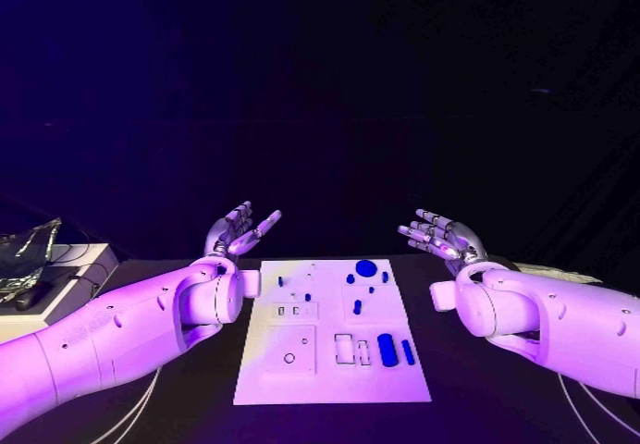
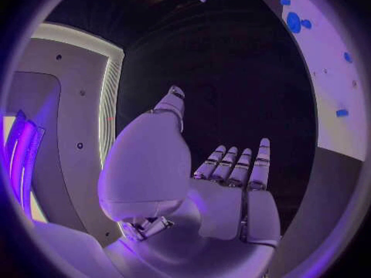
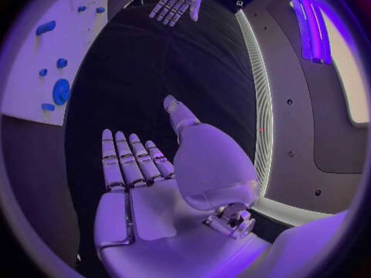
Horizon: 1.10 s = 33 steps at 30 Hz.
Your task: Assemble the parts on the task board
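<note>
The white task board (image 1: 267, 375) lies flat in the middle of the black table. Blue parts rest on it: a round disc (image 1: 365, 267) near its far edge, a long bar (image 1: 387, 349) and a slimmer bar (image 1: 408, 351) at its right front, and small pegs (image 1: 358, 306) between them. My left hand (image 1: 240, 229) is raised above the board's far left corner, fingers spread, holding nothing. My right hand (image 1: 441, 237) is raised past the far right corner, also spread and empty. The left wrist view shows my open left palm (image 2: 232, 191) and the board (image 2: 340, 74); the right wrist view shows my right palm (image 3: 147, 185) and the board (image 3: 46, 55).
A pale box-like stand (image 1: 60, 277) with a clear object (image 1: 27, 250) on it sits at the table's left edge. White cables (image 1: 141, 407) hang from my arms beside the board. Bare black table surrounds the board on both sides.
</note>
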Tool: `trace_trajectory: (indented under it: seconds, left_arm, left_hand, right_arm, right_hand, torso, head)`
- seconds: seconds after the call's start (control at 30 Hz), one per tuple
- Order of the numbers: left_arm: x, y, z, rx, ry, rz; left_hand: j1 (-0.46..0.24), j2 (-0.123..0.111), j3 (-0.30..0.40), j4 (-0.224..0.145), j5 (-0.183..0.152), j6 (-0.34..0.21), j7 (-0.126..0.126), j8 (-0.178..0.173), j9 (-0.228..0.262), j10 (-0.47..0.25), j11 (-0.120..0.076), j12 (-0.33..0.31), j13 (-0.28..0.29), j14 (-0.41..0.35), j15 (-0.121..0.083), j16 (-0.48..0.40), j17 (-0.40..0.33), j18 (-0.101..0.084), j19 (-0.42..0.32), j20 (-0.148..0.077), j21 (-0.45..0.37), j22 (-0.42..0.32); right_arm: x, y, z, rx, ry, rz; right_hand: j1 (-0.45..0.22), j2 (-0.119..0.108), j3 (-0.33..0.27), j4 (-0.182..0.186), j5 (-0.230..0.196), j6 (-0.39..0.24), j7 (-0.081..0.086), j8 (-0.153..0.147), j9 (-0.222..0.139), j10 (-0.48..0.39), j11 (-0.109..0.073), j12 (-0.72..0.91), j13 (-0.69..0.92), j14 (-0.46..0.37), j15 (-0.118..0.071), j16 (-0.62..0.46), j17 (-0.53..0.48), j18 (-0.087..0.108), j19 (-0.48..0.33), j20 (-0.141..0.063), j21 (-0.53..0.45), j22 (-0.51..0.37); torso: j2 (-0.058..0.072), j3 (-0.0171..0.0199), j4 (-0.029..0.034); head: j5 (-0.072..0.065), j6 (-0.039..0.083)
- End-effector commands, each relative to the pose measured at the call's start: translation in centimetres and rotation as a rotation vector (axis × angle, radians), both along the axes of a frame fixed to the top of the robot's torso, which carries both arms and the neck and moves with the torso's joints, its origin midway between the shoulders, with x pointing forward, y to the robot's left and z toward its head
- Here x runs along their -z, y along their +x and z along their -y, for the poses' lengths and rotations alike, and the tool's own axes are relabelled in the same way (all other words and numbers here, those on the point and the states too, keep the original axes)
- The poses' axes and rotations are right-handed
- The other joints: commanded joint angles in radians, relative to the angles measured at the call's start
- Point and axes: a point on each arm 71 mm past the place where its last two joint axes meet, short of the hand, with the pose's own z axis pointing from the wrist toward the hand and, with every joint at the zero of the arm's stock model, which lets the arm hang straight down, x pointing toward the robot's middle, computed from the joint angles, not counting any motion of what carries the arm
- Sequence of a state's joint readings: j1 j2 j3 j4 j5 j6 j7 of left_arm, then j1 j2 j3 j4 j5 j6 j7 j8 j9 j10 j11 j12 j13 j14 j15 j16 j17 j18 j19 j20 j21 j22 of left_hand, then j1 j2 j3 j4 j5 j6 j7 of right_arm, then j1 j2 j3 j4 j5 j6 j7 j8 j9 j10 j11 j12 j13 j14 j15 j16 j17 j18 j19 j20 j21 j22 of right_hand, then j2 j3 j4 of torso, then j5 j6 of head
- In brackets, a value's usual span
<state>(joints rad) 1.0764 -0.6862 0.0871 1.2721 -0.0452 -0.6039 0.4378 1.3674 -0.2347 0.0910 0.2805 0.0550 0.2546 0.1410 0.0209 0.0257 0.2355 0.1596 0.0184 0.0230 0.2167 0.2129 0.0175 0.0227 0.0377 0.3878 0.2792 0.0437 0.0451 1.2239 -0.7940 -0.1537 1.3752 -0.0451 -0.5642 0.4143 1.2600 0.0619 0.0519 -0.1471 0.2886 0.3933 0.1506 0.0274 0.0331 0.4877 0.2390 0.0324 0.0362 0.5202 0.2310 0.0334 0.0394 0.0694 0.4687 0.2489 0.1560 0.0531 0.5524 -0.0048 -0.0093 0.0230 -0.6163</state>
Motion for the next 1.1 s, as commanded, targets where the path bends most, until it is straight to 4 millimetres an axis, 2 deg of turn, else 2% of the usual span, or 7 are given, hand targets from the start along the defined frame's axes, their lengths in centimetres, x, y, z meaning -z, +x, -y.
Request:
trace_trajectory:
  seconds: [0.03,0.2,0.27,0.4,0.67,0.9,1.1]
  left_arm:
    - [-0.1,0.5,0.8,0.113,-0.005,-0.004]
    - [-0.1,0.6,0.7,0.115,-0.005,-0.004]
    - [0.3,0.1,0.1,0.145,-0.007,-0.006]
    - [0.1,-0.3,-0.1,0.187,0.003,0.005]
    - [-0.7,-1.5,-0.1,0.299,0.037,0.027]
    - [-1.9,-3.1,0.0,0.389,0.021,0.045]
    - [-2.8,-4.0,-0.2,0.415,0.012,0.057]
  left_hand:
    - [0.056,-0.006,0.005,0.016,0.007,0.019,0.014,0.007,0.002,0.019,0.008,0.007,0.003,0.019,0.013,0.008,0.002,0.017,0.021,0.011,0.006,0.003]
    - [0.056,0.021,0.028,0.012,0.003,0.067,0.022,0.01,0.005,0.068,0.021,0.009,0.005,0.07,0.032,0.01,0.005,0.023,0.035,0.008,0.011,0.004]
    - [0.056,0.046,0.042,0.008,0.003,0.129,0.026,0.016,0.009,0.128,0.034,0.013,0.008,0.176,0.035,0.022,0.012,0.041,0.116,0.001,0.033,0.015]
    - [0.04,0.11,0.045,-0.038,-0.001,0.341,0.044,0.037,0.022,0.456,0.055,0.044,0.025,0.508,-0.007,0.053,0.032,0.095,0.381,-0.02,0.116,0.049]
    - [0.002,0.188,0.003,-0.132,0.001,0.751,0.032,0.065,0.04,0.882,-0.024,0.047,0.038,0.973,-0.112,0.119,0.083,0.154,0.63,-0.087,0.257,0.098]
    - [-0.016,0.218,-0.042,-0.18,0.0,0.791,0.019,0.042,0.039,0.963,-0.056,0.042,0.038,1.165,-0.173,0.163,0.201,0.101,0.735,-0.195,0.393,0.168]
    - [-0.025,0.238,-0.067,-0.202,-0.002,0.791,0.015,0.044,0.039,0.969,-0.064,0.045,0.038,1.105,-0.191,0.399,0.461,0.059,0.67,-0.262,0.632,0.333]
  right_arm:
    - [0.0,0.4,-0.4,-0.161,-0.011,-0.044]
    - [-0.2,0.8,0.1,-0.18,-0.028,-0.052]
    - [-0.7,1.6,0.6,-0.226,-0.415,0.111]
    - [-0.7,2.0,0.1,-0.256,-0.57,0.167]
    - [-0.7,2.7,-1.4,-0.345,-0.838,0.233]
    - [-1.0,3.3,-3.4,-0.414,-1.01,0.266]
    - [-2.0,4.4,-4.5,-0.411,-1.122,0.298]
  right_hand:
    - [0.085,0.002,0.006,-0.028,0.002,0.104,0.105,0.013,0.007,0.125,-0.007,0.011,0.007,0.203,-0.014,0.018,0.01,0.037,0.22,-0.011,0.076,0.019]
    - [0.105,-0.005,0.037,-0.065,0.008,0.386,0.062,0.027,0.02,0.487,-0.059,0.024,0.02,0.504,-0.066,0.031,0.022,0.048,0.345,-0.056,0.125,0.027]
    - [0.105,-0.009,0.058,-0.08,0.012,0.459,0.05,0.029,0.022,0.543,-0.073,0.025,0.022,0.563,-0.087,0.035,0.022,0.051,0.392,-0.078,0.151,0.035]
    - [0.097,-0.02,0.093,-0.106,0.02,0.634,0.036,0.044,0.032,0.633,-0.105,0.03,0.022,0.713,-0.144,0.066,0.035,0.057,0.488,-0.134,0.222,0.066]
    - [0.088,-0.042,0.092,-0.126,0.028,0.709,0.01,0.035,0.031,0.723,-0.147,0.025,0.021,0.989,-0.232,0.103,0.072,0.023,0.578,-0.259,0.483,0.223]
    - [0.022,-0.058,0.138,-0.119,0.081,0.695,0.005,0.038,0.033,0.709,-0.155,0.029,0.023,0.977,-0.265,0.671,0.38,0.055,0.653,-0.299,0.748,0.411]
    - [-0.005,-0.101,0.188,-0.104,0.083,0.69,0.001,0.035,0.033,0.714,-0.157,0.025,0.023,0.921,-0.252,0.96,0.578,0.063,0.725,-0.288,0.909,0.645]
  torso:
    - [0.0,-0.0001,-0.0003]
    - [0.0,-0.0001,-0.0003]
    - [0.004,-0.0018,0.0]
    - [0.009,-0.0036,-0.0011]
    - [0.04,-0.0072,0.0068]
    - [0.073,-0.013,0.0168]
    - [0.097,-0.0188,0.0308]
  head:
    - [0.0,0.0]
    - [0.0,0.0]
    - [0.005,-0.032]
    - [0.009,-0.039]
    - [-0.003,-0.035]
    - [-0.024,-0.024]
    - [-0.04,-0.019]
